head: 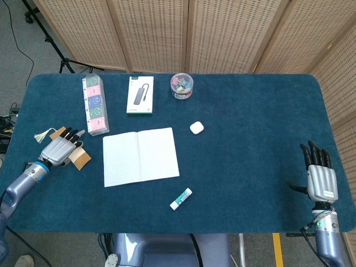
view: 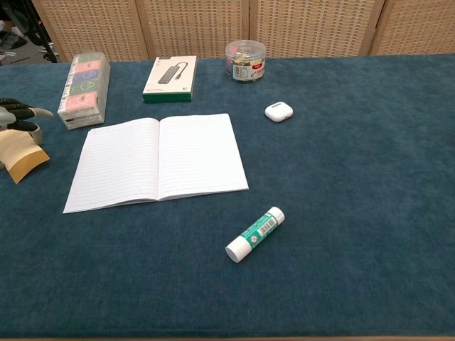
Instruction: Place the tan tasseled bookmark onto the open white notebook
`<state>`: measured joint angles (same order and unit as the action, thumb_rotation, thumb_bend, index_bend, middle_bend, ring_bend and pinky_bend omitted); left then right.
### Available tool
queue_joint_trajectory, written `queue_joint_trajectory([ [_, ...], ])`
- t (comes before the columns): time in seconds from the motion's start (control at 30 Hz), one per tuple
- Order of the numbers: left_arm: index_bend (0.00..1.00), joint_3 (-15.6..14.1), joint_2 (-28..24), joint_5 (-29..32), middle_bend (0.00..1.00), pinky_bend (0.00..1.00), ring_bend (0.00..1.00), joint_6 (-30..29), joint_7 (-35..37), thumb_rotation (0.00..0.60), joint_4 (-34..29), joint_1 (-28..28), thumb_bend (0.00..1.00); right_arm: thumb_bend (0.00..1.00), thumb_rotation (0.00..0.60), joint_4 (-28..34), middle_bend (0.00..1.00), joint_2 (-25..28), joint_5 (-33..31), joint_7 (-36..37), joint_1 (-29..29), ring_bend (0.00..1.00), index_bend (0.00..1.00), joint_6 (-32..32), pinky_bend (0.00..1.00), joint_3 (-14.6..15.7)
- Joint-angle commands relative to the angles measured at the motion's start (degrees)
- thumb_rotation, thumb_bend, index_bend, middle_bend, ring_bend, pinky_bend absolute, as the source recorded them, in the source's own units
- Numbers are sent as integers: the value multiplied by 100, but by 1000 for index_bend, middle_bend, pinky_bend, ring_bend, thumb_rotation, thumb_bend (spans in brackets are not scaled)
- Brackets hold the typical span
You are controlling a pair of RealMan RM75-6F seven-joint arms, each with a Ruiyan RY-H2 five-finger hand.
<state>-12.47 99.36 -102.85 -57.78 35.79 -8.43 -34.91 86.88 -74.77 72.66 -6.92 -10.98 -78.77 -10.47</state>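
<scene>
Left hand [head: 58,148] sits at the far left edge of the head view, fingers lying across the tan bookmark [head: 81,158], and from the chest view the card's near end curls up off the cloth, so the hand looks to be gripping it, though the hold itself is hidden under the fingers. Its tassel [head: 41,136] trails off to the upper left of the hand. Bookmark and hand are well apart from nothing much: the notebook [head: 141,156] lies open just to the right, pages flat, with only bare blue table [head: 250,122] between them.

Above that gap, in the upper left, a long clear box of coloured packs [head: 95,104] stands beside the hand's path, its near end close to the notebook's top left corner. Moving right, a white and green carton [head: 139,95] lies above the notebook, then a round clear jar [head: 182,85] of bits at top centre. A small white earbud case [head: 196,128] rests just right of the notebook's upper corner. Below the notebook's right page a glue stick [head: 181,198] lies tilted.

Far over at the lower right edge, the right hand [head: 321,179] rests empty, fingers straight and apart.
</scene>
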Motion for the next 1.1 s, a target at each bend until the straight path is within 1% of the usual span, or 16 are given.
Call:
queue_joint_trajectory([
  [0.03,434,17,-6,38,0,10,0,-41,19,600,0,20,298,0,600,9,0,4,11,5,3,0,0,-7,0,6],
  [0.17,434,40,-29,80,0,10,0,-133,9,600,12,33,299,0,600,18,0,13,17,19,8,0,0,-10,0,9],
  [0.33,434,118,-127,168,0,10,0,-471,-11,600,-2,60,297,0,600,44,0,34,31,45,16,0,0,-22,0,9],
  [0.43,434,145,-237,189,0,10,0,-847,-104,600,-15,85,296,0,600,59,0,52,37,65,19,0,0,-17,0,12],
  [0.5,434,182,-362,202,0,10,0,-1291,-294,600,-5,69,296,0,600,70,0,66,33,84,22,0,0,-9,0,12],
  [0.6,435,252,-526,247,0,10,0,-1698,-443,600,-73,5,295,0,600,82,0,81,28,101,24,0,0,-3,0,9],
  [0.67,435,343,-672,302,0,10,0,-2045,-572,600,-120,-103,294,0,600,99,0,96,28,127,27,0,0,2,0,8],
  [0.83,444,454,-944,349,0,10,0,-2409,-851,600,-353,-376,292,0,600,111,0,116,22,155,30,0,0,15,0,8],
  [0.93,444,564,-1110,378,0,10,0,-2623,-1055,600,-603,-685,284,0,600,116,0,131,13,176,29,0,0,28,0,3],
  [1.1,444,568,-1276,189,0,11,0,-2661,-1455,600,-1246,-1327,276,0,600,95,0,158,-51,233,25,0,0,59,0,-35],
])
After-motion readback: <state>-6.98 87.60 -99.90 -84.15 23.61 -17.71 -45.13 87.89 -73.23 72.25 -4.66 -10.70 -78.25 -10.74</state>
